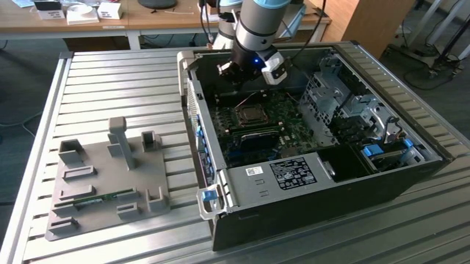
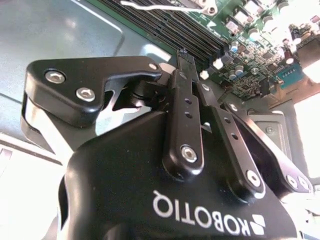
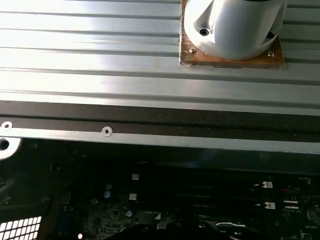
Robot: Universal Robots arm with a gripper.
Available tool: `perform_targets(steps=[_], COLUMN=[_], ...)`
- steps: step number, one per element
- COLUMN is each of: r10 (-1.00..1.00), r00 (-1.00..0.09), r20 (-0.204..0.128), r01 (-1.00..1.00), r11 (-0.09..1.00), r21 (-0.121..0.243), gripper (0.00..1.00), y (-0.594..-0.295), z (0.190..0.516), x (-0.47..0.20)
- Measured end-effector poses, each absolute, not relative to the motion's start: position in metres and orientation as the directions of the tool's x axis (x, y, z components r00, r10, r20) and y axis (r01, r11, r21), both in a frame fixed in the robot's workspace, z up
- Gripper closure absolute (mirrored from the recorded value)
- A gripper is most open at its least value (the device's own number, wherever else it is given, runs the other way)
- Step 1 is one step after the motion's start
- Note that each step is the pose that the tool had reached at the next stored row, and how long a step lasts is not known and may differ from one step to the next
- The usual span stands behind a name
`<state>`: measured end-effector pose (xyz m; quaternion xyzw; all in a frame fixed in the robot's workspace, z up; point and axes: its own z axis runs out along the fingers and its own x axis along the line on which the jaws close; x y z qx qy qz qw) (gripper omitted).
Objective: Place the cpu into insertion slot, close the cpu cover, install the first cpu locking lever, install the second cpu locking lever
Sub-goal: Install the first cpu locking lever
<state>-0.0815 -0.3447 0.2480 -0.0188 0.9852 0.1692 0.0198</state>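
Hovering low beside the insertion slot, fingers pinched narrowly together.

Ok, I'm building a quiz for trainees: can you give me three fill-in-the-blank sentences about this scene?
1. The computer case lies on a ribbed metal ____.
2. The gripper hangs above the case's green circuit ____.
3. The grey tray stands on the exterior view's ____ of the case.
Missing words: table; board; left.
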Motion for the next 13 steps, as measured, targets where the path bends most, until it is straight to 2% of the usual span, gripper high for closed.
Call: perform_targets(steps=[13], r10=[-0.03], r00=[-0.999], r20=[-0.045], r01=[-0.044], r11=[0.942], r21=[0.332], gripper=[0.89], y=[-0.3447], z=[0.2474], x=[-0.0752])
